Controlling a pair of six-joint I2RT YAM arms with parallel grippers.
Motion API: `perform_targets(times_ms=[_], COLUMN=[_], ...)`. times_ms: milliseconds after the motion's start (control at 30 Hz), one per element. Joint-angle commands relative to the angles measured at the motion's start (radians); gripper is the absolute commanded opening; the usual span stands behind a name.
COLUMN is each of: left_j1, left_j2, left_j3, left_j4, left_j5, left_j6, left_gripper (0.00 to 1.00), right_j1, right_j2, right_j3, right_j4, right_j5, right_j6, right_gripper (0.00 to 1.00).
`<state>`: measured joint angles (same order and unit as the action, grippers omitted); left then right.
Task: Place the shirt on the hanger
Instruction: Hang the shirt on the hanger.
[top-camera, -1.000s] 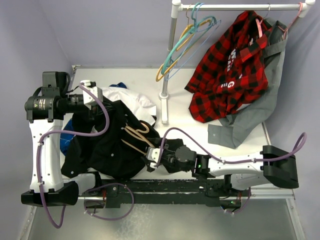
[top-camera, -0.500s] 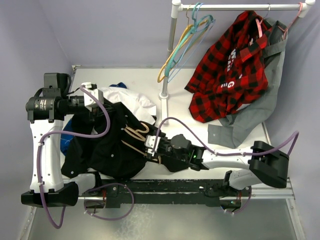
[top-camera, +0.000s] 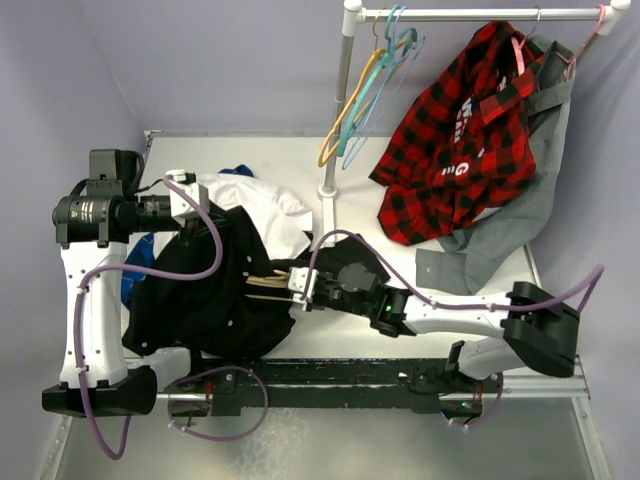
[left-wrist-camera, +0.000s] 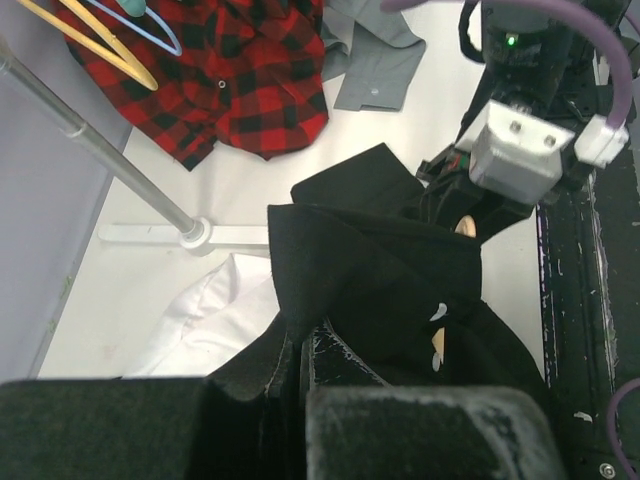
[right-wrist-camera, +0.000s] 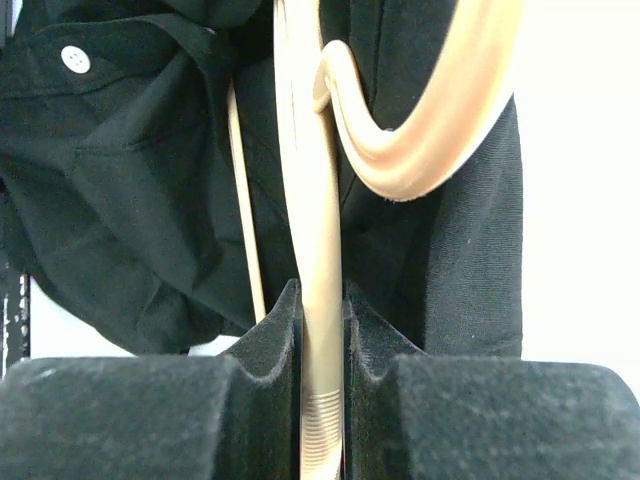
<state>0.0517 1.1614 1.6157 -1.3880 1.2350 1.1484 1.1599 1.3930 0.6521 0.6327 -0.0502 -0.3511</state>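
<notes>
Now, the hanger (right-wrist-camera: 305, 180) is clamped edge-on between the right gripper's (right-wrist-camera: 320, 300) jaws, gripped on its flat arm, with the hook (right-wrist-camera: 440, 145) curling away just ahead of them and to one side. Held this way, the free arm is pointed out beyond the jaws into the shirt (top-camera: 195, 300), so that it can be fed under the cloth rather than laid on top. Black fabric is seen on both sides of the jaws and behind the wood, with a white button (right-wrist-camera: 74, 58) showing ahead to the left. The wood is touching the cloth, though how far inside the opening it lies cannot be told.

Over on the other side, a fold of the shirt is pinched tight between the left gripper's (left-wrist-camera: 305, 345) jaws. The cloth is hung down and forward from those jaws toward the right gripper, presumably lifted so that an opening is offered and the body is raised off the table (top-camera: 270, 160). The rest of the shirt is heaped below and beside the left jaws.

The step in hand is judged to be the threading of one hanger arm into a shoulder. The task is reckoned roughly midway, with neither shoulder seated yet. A snag on a fold is to be watched for.
</notes>
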Motion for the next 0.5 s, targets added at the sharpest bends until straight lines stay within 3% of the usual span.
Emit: perform_targets(times_ms=[0,333,467], left_j1=[-0.003,-0.002,-0.002], left_j2=[-0.019,-0.041,-0.057], left_j3=[-0.012,-0.021,-0.033], left_j4=[0.004,-0.093,-0.132], left_j5=[0.027,-0.003,-0.023], left_j6=[0.049,0.164,0.212], left_gripper=[0.00,0.00,0.00], right_j1=[0.006,-0.013,-0.022], right_j2=[-0.130,-0.252,-0.265], right_j3=[-0.038,-0.090,-0.098], right_j4=[0.009,-0.140,-0.170], right_j5=[0.041,0.090,0.193], right_j6=[0.033,0.170,0.237], right_gripper=[0.00,0.00,0.00])
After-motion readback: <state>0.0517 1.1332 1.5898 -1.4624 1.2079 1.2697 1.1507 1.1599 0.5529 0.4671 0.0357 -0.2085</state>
